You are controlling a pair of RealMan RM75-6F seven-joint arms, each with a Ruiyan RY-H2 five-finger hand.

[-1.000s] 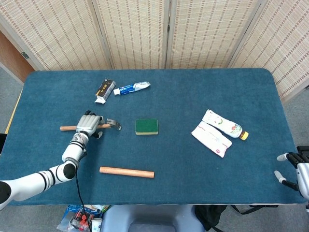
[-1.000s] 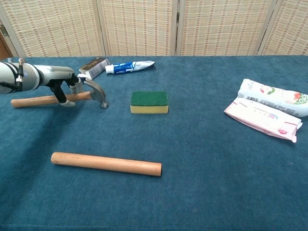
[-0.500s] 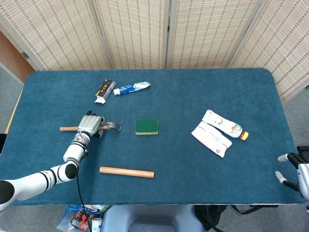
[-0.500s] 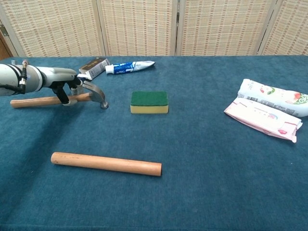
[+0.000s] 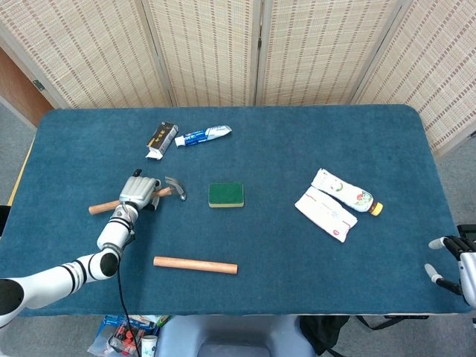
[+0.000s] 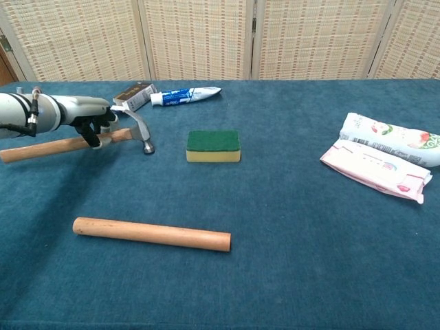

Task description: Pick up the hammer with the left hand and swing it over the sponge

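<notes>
My left hand (image 5: 139,193) (image 6: 93,124) grips the hammer (image 6: 48,146) near its metal head (image 6: 140,130). The wooden handle (image 5: 101,207) slants down to the left, and the head (image 5: 177,187) stands slightly off the cloth. The green-topped yellow sponge (image 5: 226,195) (image 6: 214,146) lies on the table just to the right of the hammer head, a short gap apart. Far off at the table's near right corner my right hand (image 5: 452,262) hangs open with its fingers spread, holding nothing.
A wooden dowel (image 5: 195,264) (image 6: 151,233) lies in front of the sponge. A toothpaste tube (image 5: 203,135) and a small dark box (image 5: 161,140) lie behind the left hand. A wipe packet (image 5: 326,214) and a bottle (image 5: 344,191) sit at the right on the blue table (image 5: 282,156).
The left hand has tilted the hammer: its head has risen and swung slightly toward the back, while the handle end dropped toward the left front. The right hand stayed put.
</notes>
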